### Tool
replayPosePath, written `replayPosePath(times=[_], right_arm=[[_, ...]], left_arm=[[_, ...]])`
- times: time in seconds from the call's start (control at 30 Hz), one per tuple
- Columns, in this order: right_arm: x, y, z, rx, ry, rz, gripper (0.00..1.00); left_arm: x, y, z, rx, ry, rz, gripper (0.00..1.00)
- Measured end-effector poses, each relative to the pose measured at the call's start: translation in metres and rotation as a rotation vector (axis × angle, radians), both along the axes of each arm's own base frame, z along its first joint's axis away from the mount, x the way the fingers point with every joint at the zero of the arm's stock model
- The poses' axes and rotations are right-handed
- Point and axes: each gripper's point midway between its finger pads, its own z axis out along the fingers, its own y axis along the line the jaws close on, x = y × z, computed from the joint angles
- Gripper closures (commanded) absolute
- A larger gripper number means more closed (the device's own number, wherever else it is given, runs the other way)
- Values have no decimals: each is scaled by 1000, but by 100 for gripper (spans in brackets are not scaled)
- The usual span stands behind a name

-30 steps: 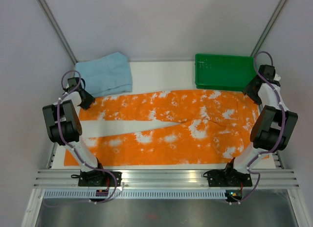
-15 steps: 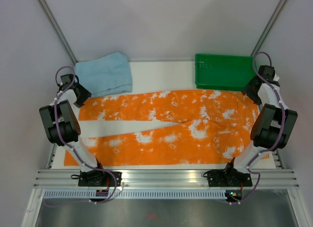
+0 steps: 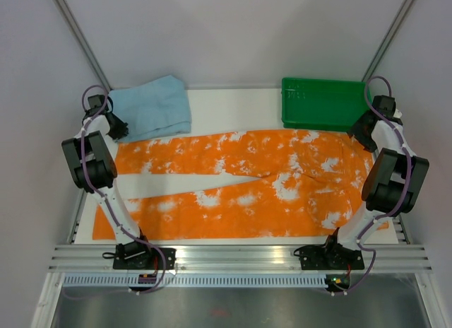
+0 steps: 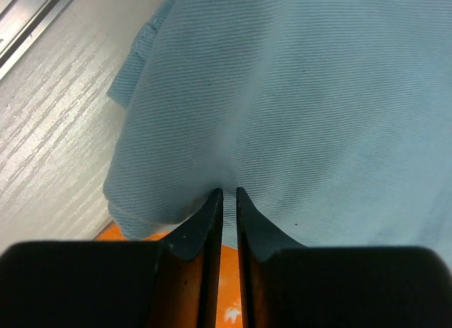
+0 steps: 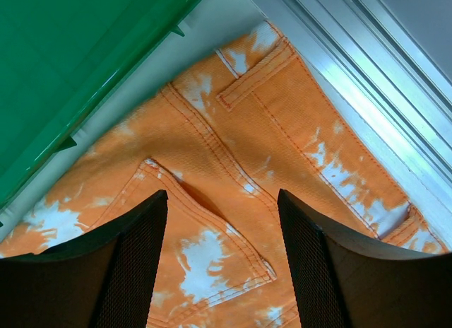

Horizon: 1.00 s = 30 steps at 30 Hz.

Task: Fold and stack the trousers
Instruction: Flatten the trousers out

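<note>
Left gripper (image 4: 229,194): the jaws stand at a bare slit, tips against the blue cloth (image 4: 282,95); whether they pinch anything I cannot tell. Right gripper (image 5: 220,201): jaws wide, holding nothing, above the waist end of the trousers (image 5: 233,151). These lie flat and full length across the table (image 3: 233,105), legs toward 9 o'clock, waist toward 3. No fold looks made, so folding and stacking are all left. Only the wrist views show the jaws close up. Only the top view shows the whole layout, with the tray (image 3: 321,102) at 1 o'clock.
</note>
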Motion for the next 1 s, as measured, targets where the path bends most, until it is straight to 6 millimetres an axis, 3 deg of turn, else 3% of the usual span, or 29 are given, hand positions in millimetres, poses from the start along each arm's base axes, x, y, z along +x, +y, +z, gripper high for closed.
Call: replayPosePath(times=[0.17, 0.43, 0.8, 1.0], right_arm=[[0, 0, 0, 5, -2, -8, 28], [0, 1, 0, 16, -8, -27, 28], [-3, 2, -2, 21, -2, -36, 27], [-5, 3, 1, 17, -6, -37, 27]], left_arm=[[5, 1, -13, -24, 48, 9, 85], [25, 9, -14, -40, 66, 37, 85], [63, 30, -5, 5, 23, 47, 80], [55, 28, -6, 7, 17, 12, 78]])
